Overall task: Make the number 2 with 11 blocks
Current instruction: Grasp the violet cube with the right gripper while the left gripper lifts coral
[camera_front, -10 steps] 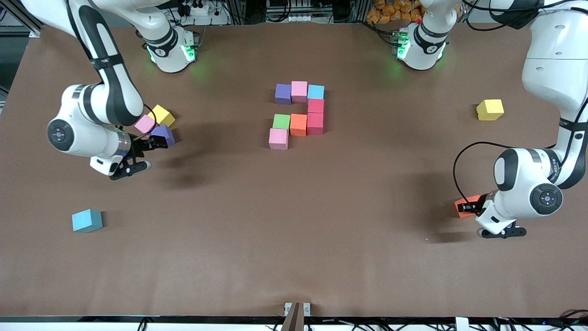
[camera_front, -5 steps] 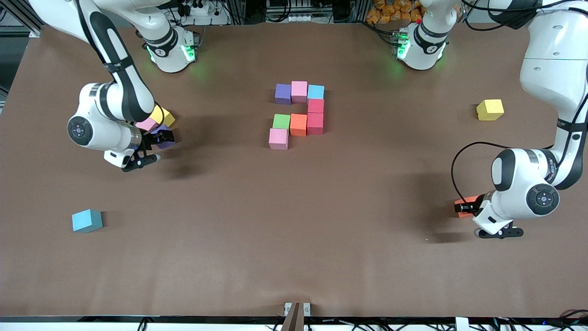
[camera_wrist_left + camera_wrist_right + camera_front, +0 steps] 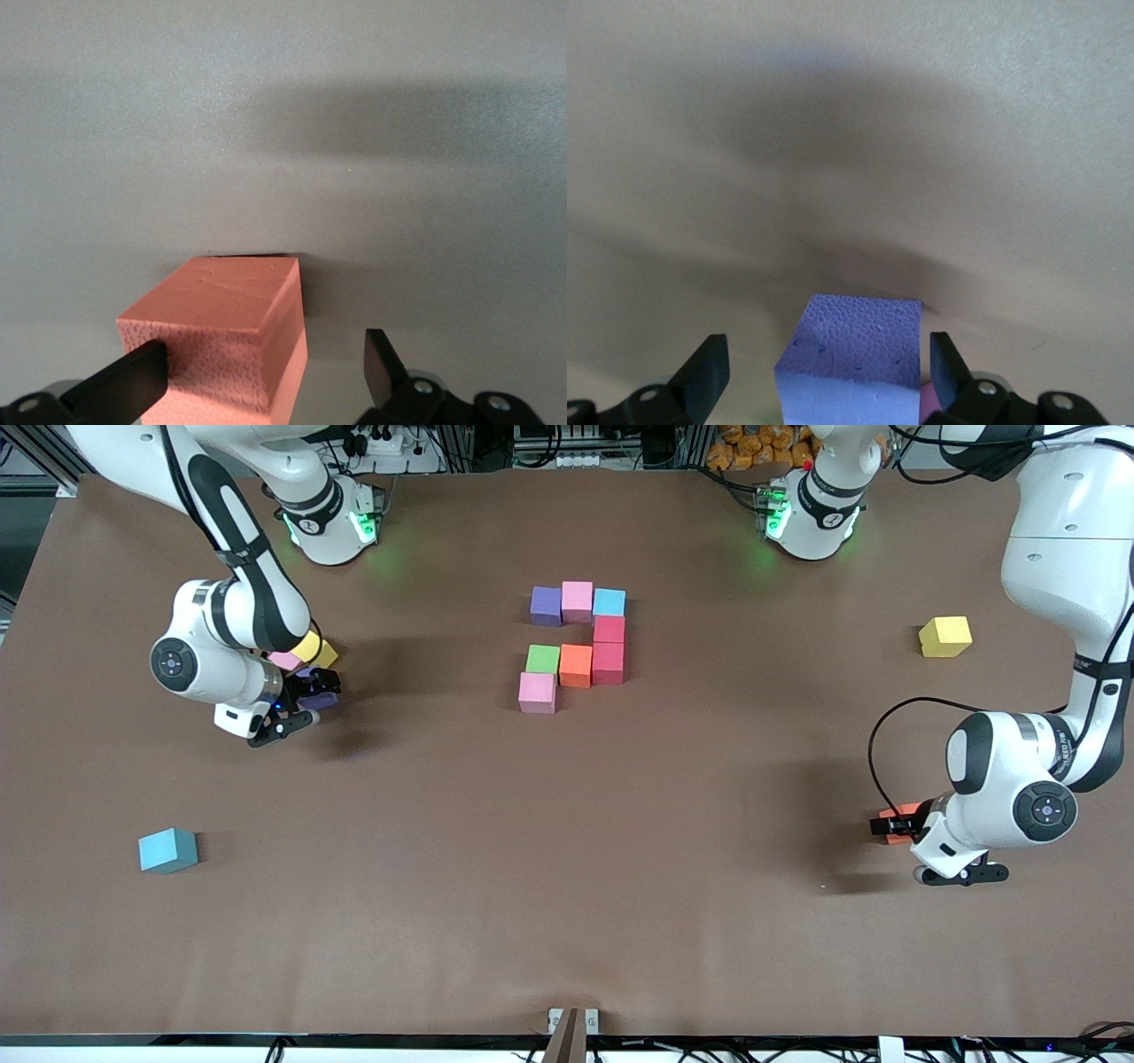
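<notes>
Brown table cloth fills the scene, and both arms are down low at its two ends. Right gripper (image 3: 306, 695) has its fingers spread wide, with a purple block (image 3: 852, 361) sitting right between them, not pinched yet. That block is at the right arm's end of the table, just beside a pink block (image 3: 285, 661) and a yellow cube (image 3: 317, 650). Left gripper (image 3: 266, 372) is spread too, and an orange block (image 3: 232, 329) lies between its fingers on the table at the left arm's end. One finger (image 3: 124, 382) is close to the block's side and the other stands apart. Mid-table sits the unfinished 2 (image 3: 576, 646), eight blocks so far. Both blocks must travel inward to it, to the rows nearest the front camera. I think each gripper just needs to close and lift. A blue block (image 3: 167, 849) waits nearer the front camera.
</notes>
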Motion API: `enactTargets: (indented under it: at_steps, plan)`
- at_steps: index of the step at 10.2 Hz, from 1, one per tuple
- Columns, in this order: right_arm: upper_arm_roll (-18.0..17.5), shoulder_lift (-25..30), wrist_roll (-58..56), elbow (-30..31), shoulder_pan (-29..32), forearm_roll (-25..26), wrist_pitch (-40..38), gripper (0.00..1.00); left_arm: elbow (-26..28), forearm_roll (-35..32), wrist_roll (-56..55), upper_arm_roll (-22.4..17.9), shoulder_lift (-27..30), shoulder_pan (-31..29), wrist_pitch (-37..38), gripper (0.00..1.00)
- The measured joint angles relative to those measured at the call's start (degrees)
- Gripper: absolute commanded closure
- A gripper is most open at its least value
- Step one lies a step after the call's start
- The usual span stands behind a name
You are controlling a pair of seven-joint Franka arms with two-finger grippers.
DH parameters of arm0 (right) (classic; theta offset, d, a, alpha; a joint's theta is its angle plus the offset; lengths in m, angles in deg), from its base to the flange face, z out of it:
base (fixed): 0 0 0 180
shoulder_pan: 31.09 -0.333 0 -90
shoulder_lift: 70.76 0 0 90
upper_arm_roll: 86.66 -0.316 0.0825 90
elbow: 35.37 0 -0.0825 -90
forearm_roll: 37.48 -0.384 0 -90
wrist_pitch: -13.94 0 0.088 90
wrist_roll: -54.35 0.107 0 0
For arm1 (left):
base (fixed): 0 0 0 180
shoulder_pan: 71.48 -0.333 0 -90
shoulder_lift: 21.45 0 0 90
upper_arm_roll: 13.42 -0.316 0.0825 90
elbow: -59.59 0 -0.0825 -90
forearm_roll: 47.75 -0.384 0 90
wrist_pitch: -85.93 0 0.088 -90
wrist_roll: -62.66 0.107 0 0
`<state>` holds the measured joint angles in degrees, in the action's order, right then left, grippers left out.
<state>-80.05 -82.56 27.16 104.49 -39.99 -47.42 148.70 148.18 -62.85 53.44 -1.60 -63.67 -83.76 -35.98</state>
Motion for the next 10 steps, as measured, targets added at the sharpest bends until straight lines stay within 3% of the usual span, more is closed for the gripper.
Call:
enactTargets:
  at_steps: [6,10]
  plan:
    - [0.0,-1.2,-1.6,1.9,1.7,0.1,2.9,0.00,-2.2,0.0,0.0,0.0,0.0,0.0,3.8,0.00]
    - [0.0,-1.7,-1.7,1.9,1.8,0.1,2.9,0.51,-2.6,0.0,-0.1,-0.2,0.0,0.0,3.9,0.00]
